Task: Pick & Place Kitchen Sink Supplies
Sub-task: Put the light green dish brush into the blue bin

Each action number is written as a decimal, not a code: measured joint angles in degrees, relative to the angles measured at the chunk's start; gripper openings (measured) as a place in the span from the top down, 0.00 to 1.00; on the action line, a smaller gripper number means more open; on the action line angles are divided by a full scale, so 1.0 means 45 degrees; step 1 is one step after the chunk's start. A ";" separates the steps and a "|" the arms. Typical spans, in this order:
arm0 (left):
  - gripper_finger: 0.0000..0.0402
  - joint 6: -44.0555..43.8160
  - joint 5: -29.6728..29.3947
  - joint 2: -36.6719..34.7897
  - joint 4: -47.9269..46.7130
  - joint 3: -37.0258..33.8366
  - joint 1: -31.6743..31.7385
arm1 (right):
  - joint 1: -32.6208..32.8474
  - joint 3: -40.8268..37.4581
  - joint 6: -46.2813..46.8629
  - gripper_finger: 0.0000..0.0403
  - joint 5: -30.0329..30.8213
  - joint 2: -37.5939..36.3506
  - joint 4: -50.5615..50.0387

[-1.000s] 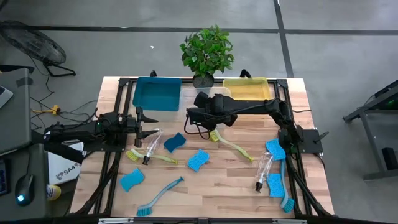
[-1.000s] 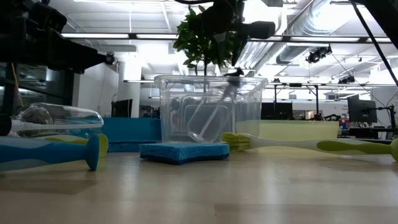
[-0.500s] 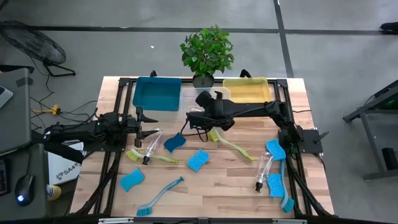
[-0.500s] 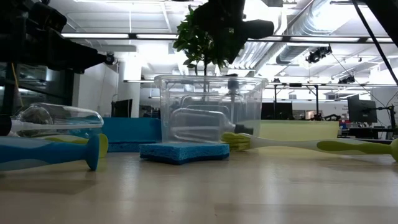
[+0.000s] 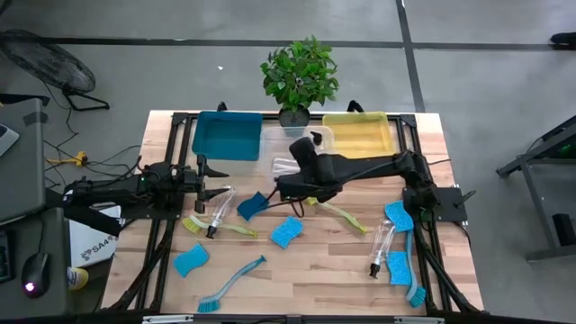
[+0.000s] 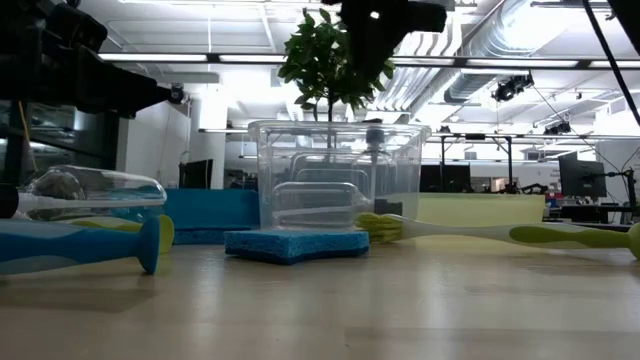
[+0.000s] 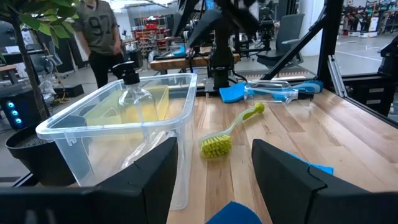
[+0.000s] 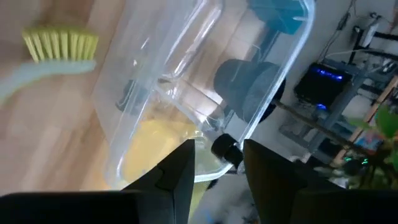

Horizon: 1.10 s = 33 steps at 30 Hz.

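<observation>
A clear bottle with a black pump lies on its side inside the clear bin; the low view shows this bottle flat on the bin floor. My right gripper hovers open just near of that bin, touching nothing; its wrist view looks down at the bottle's pump. My left gripper waits open at the table's left, beside another bottle. Blue sponges, yellow-green brushes and blue brushes lie on the table.
A teal bin and a yellow bin flank the clear bin along the far edge, with a potted plant behind. More sponges, a bottle and a brush lie at the right. A person stands beyond the table.
The bottle that stood tilted in the clear bin under my right gripper has dropped flat onto the bin floor. My right gripper has let go of it, risen, and drawn back toward the table's near edge.
</observation>
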 joint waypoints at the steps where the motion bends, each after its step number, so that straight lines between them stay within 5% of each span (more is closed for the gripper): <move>1: 0.50 0.0002 -0.0003 0.0000 0.0000 0.0000 0.0000 | 0.0000 0.0000 0.0328 0.68 -0.0341 -0.0152 0.0000; 16: 0.50 0.0004 0.0001 0.0000 0.0000 0.0000 0.0002 | -0.0046 0.0000 0.5780 0.68 -0.4798 -0.3395 0.0002; 28: 0.50 0.0000 -0.0001 0.0000 0.0000 0.0000 0.0000 | 0.0681 -0.0026 0.8837 0.68 -0.5944 -0.4340 0.0010; 33: 0.50 0.0001 0.0001 0.0000 -0.0001 0.0000 -0.0002 | 0.1304 -0.1772 0.9745 0.68 -0.5822 -0.4578 0.0039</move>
